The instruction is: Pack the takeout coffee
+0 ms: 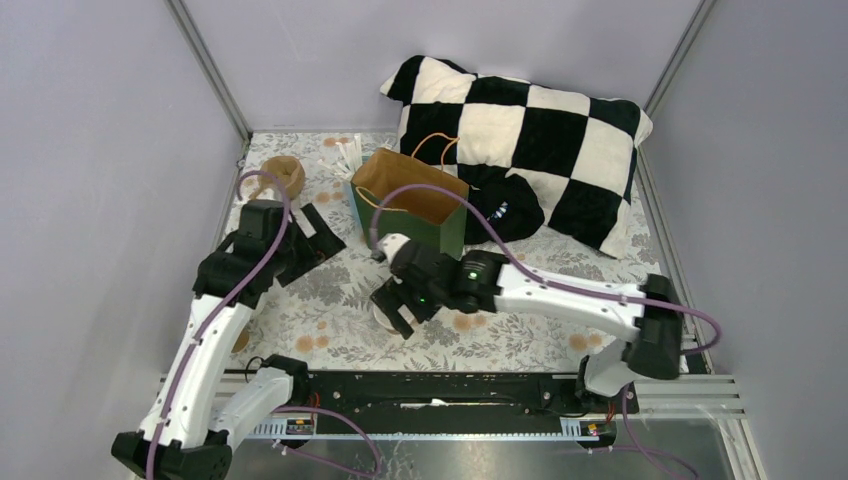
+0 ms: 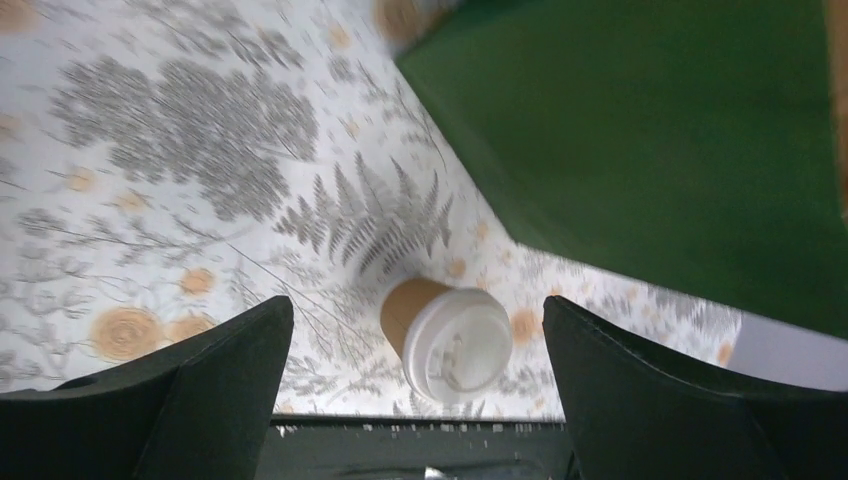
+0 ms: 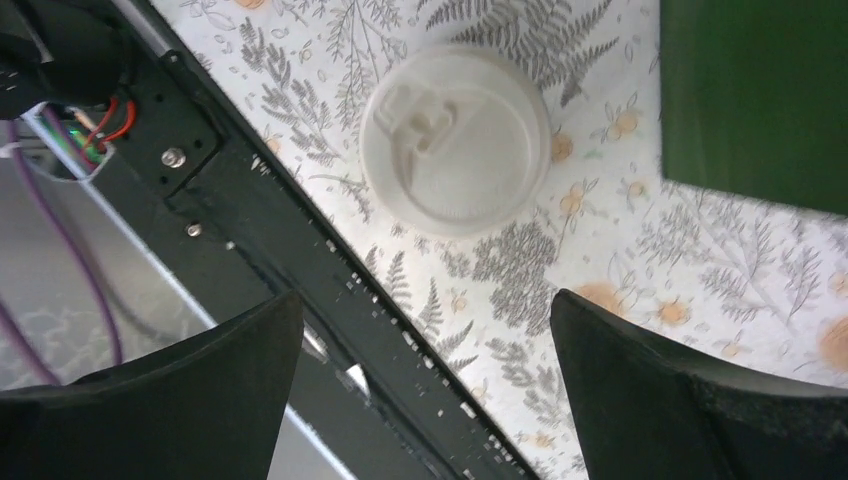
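The takeout coffee (image 2: 445, 335) is a small brown paper cup with an off-white lid (image 3: 455, 140), standing upright on the floral cloth near the table's front edge. In the top view it is mostly hidden under my right gripper (image 1: 395, 305), with only a sliver of the lid (image 1: 380, 318) showing. My right gripper (image 3: 425, 295) is open and empty, above the cup and offset toward the black front rail. My left gripper (image 1: 315, 245) is open and empty, left of the green bag (image 1: 410, 225); in its wrist view (image 2: 416, 300) the cup lies well beyond the fingertips. The bag stands open-topped.
A black-and-white checkered pillow (image 1: 520, 130) and a dark cloth item (image 1: 505, 210) lie behind and right of the bag. Brown paper items (image 1: 280, 175) and white sticks (image 1: 345, 155) sit at the back left. The black rail (image 3: 250, 230) runs along the front edge.
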Available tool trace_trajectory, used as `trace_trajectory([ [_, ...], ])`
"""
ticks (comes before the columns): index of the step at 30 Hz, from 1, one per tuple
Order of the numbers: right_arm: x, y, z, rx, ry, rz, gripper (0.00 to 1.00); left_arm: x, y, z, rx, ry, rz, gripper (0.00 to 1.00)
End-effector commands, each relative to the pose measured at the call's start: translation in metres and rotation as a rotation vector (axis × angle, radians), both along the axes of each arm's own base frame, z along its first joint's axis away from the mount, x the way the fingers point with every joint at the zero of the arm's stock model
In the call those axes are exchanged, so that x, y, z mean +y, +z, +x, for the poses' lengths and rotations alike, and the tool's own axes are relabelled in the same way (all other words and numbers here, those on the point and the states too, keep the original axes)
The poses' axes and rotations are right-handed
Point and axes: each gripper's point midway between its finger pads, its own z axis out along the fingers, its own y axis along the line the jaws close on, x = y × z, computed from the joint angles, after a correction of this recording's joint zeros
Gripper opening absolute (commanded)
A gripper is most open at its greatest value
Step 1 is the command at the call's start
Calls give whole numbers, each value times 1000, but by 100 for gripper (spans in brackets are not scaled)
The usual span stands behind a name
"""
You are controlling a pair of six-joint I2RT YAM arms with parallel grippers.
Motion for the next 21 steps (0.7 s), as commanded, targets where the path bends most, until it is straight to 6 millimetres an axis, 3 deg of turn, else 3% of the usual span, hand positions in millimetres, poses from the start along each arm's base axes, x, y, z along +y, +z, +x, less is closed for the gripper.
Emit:
trace_trajectory([
  [1,-4,-18,16,-66,75,-247,100,47,46,5,-151,222,125,99],
  [4,12,-31,18,-34,114,-303,100,63,73,3,-246,301,146,99],
  [9,32,-31,22,-38,160,-293,100,79,101,-2,-333,369,167,98],
  [21,41,-43,37,-13,153,-293,100,80,100,0,-325,370,178,99],
])
